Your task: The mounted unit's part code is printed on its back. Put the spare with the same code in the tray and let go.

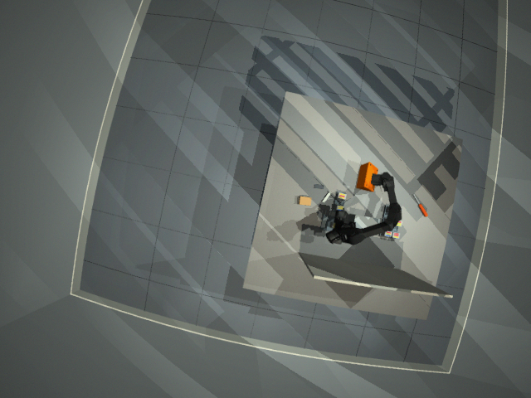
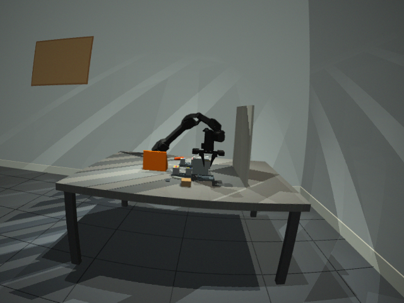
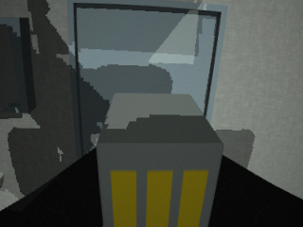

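My gripper (image 2: 207,165) (image 3: 151,150) is shut on a grey block (image 2: 197,165) with yellow stripes (image 3: 159,199). The block is between both fingers. A blue-grey tray (image 3: 128,33) (image 2: 206,178) with low walls lies below and beyond the block in the wrist view. The gap between block and tray is hard to judge. Small units with coloured labels stand in two groups: one left of the arm, another (image 1: 396,235) right of it. No code is readable, and I cannot tell which unit is the mounted one.
An upright grey panel (image 1: 368,274) (image 2: 242,143) stands near the gripper. An orange box (image 1: 367,176) (image 2: 154,160) stands beside the arm's base. A tan block (image 1: 304,200) (image 2: 185,182), a white strip (image 1: 326,196) and an orange-handled screwdriver (image 1: 423,211) lie on the table.
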`<state>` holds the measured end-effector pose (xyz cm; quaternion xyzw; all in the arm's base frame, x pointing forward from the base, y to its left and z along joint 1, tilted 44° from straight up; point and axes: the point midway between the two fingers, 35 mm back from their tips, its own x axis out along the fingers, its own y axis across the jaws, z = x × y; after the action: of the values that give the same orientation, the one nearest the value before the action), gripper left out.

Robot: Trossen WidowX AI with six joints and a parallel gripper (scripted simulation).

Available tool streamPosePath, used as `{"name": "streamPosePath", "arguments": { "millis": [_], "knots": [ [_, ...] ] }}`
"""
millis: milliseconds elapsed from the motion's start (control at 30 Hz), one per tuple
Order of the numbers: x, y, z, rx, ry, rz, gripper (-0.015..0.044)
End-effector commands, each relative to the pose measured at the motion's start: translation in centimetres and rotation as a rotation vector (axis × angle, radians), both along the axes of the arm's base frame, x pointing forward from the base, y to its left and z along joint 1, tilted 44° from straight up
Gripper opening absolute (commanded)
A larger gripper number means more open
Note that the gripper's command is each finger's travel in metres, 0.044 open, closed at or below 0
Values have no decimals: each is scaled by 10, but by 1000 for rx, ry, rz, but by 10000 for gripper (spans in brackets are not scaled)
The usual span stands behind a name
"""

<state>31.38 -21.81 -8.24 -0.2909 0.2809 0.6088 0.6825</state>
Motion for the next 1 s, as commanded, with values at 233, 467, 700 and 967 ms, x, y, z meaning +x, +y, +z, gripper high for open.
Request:
{"name": "streamPosePath", "arguments": {
  "millis": [233, 467, 700, 967],
  "knots": [
    [1, 6, -7, 3, 0, -5, 0],
    [2, 10, -10, 3, 0, -5, 0],
    [2, 13, -14, 3, 0, -5, 0],
    [2, 18, -18, 4, 0, -5, 0]
  ]
}}
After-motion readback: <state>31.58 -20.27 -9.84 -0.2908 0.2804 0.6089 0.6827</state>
